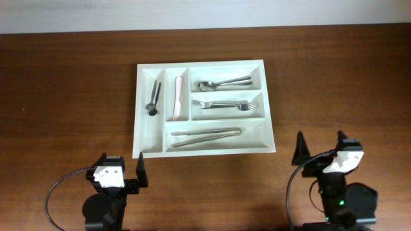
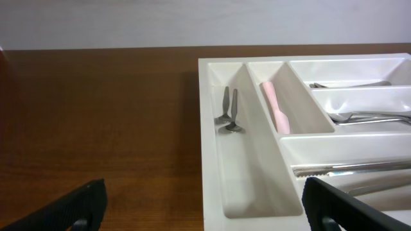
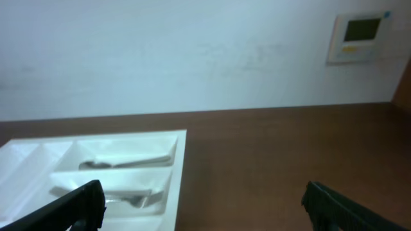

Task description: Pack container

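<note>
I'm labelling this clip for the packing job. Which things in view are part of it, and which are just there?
Part of the job: container; two small spoons; pink-handled utensil; bigger spoons; forks; tongs; left end effector and right end effector, both open.
Just there: wall panel; table.

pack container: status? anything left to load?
Done: all five compartments of the container hold cutlery: small spoons, a pink-handled piece, spoons, forks, long metal pieces. In hand: nothing; the left pincer and right pincer are open and empty, short of the container's near edge. Left: no loose cutlery in view, so packing looks finished.
</note>
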Controlling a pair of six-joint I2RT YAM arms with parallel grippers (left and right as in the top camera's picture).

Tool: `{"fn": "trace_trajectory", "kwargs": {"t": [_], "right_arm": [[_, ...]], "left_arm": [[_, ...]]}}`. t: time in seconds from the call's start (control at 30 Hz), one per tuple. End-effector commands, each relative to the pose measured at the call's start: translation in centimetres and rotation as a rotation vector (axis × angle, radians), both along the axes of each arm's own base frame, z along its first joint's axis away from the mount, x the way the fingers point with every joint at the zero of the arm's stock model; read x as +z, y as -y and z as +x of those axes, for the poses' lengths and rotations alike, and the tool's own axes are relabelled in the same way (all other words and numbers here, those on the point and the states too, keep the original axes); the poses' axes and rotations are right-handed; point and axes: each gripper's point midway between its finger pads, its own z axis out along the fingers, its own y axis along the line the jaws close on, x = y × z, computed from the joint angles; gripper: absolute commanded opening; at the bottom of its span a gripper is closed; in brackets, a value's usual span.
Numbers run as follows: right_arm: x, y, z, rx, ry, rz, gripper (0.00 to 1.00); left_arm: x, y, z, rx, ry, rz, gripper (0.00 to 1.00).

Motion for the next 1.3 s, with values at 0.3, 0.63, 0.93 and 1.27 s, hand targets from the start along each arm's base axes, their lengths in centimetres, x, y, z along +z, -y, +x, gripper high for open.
{"fn": "trace_trajectory", "kwargs": {"t": [0.3, 0.63, 0.93, 1.27], "right_arm": [[-5.0, -0.9, -0.2, 0.05, -0.02, -0.003, 0.99], [-8.9, -1.0, -0.3, 0.054, -0.126, -0.003, 0.99], [-8.9, -0.9, -0.3, 0.05, -0.127, -0.003, 0.99], [-8.9, -0.9, -0.3, 0.053, -0.126, -0.002, 0.99]], "left_arm": [[-0.1, 0.1, 0.0, -0.013, 0.003, 0.011, 0.99], [-0.1, 0.1, 0.0, -0.013, 0.003, 0.011, 0.99], [-0.1, 0.1, 0.0, -0.013, 0.003, 0.011, 0.99], [-0.1, 0.1, 0.0, -0.013, 0.003, 0.011, 0.99]]}}
